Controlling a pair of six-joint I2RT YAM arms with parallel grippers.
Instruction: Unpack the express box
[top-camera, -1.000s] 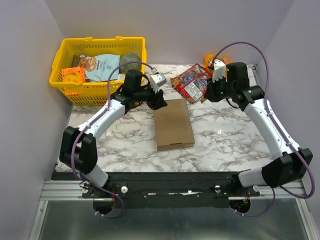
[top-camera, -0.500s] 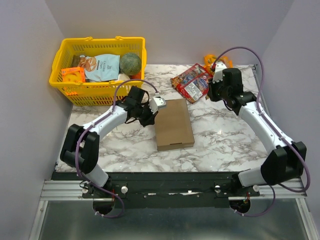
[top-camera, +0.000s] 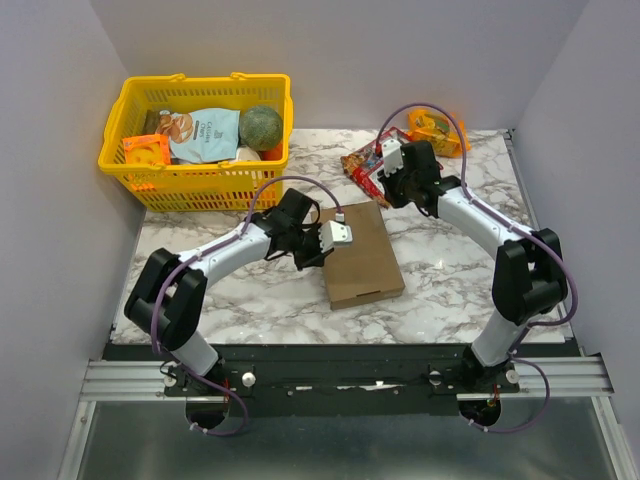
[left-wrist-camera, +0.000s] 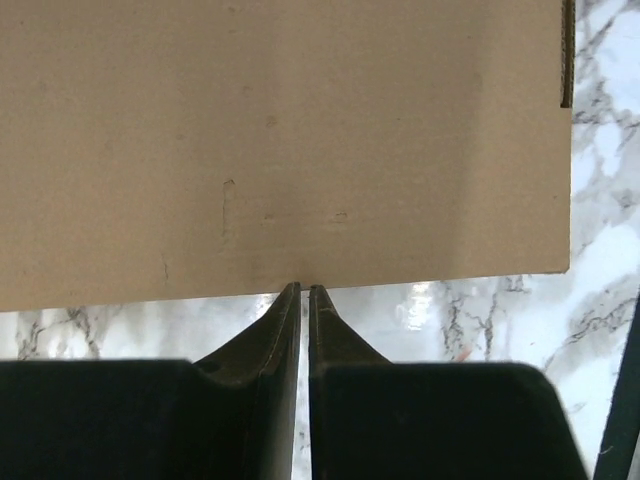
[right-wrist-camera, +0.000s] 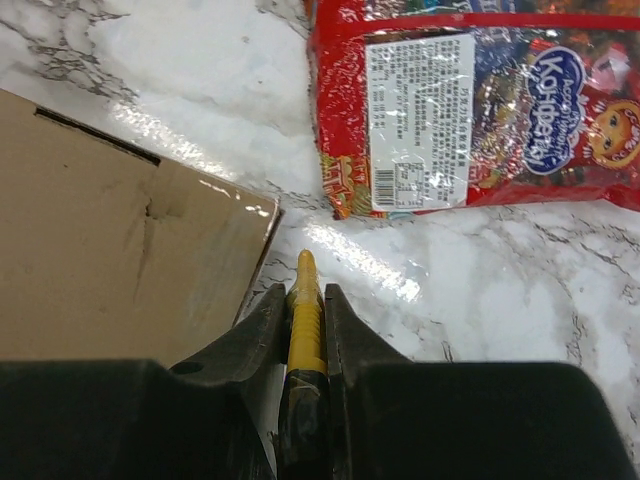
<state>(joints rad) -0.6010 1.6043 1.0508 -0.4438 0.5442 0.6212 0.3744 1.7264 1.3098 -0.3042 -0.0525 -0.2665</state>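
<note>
Top external shows the express box (top-camera: 362, 255) lying flat on the tabletop (top-camera: 450, 270). The left gripper (left-wrist-camera: 304, 290), fingers together, touches its edge. The right gripper (right-wrist-camera: 303, 293) clamps a yellow tool (right-wrist-camera: 306, 262) beside its corner.

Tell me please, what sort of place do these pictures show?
Probably a robot test cell in a laboratory, not a home or shop: plain walls enclose a marble-patterned table, the arms are bolted to a metal rail, and a yellow basket of groceries looks like a staged prop.
</note>
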